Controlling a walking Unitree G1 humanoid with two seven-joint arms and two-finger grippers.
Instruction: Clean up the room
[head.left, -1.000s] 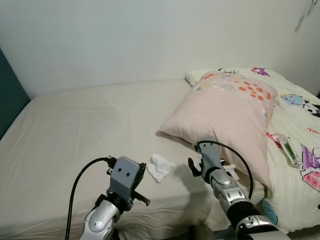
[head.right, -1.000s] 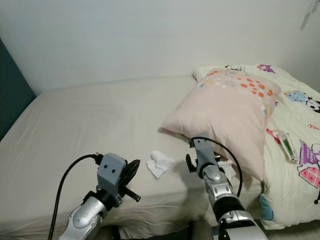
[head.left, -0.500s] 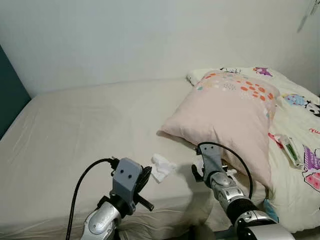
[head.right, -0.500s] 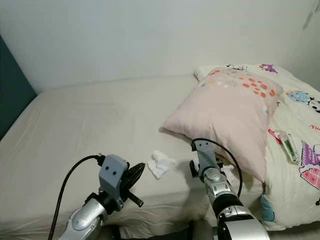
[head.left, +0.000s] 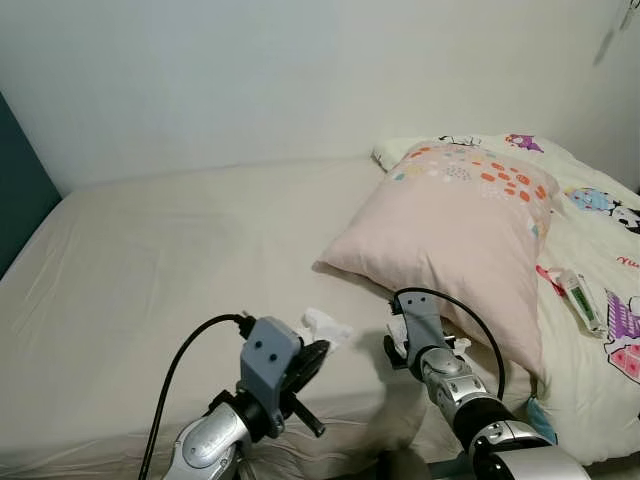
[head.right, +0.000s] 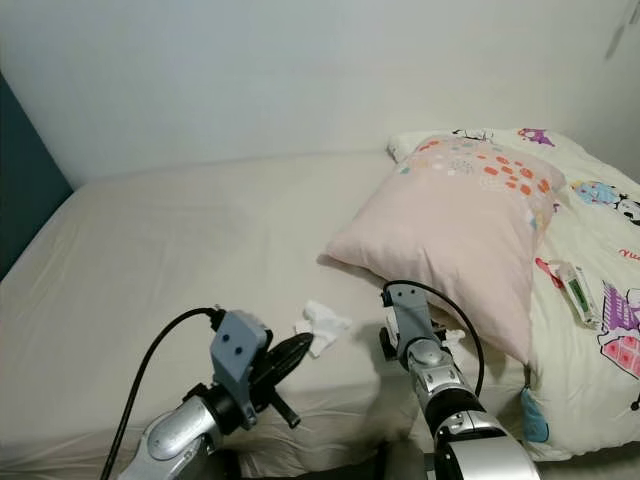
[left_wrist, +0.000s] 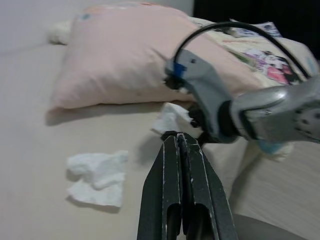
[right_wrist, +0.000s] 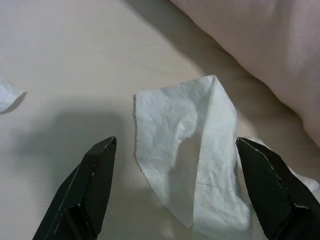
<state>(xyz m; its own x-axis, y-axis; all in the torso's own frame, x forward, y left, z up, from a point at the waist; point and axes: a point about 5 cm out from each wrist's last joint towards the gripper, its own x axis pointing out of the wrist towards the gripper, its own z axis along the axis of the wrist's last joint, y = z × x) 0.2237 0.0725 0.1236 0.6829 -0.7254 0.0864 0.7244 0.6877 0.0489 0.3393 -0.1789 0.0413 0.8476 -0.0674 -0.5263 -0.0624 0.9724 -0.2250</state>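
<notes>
— Tissue (right_wrist: 195, 160) lies crumpled on the bed sheet (head.left: 160, 270) at the pink pillow's (head.left: 455, 235) lower edge, between the spread fingers of the right gripper (right_wrist: 180, 195).

— And the left gripper (left_wrist: 181, 145)?

— Clenched, empty, near a second tissue (left_wrist: 97, 177) on the sheet.

— Any writing?

— Red letters on the cartoon quilt (head.left: 600, 215), too small to read.
</notes>
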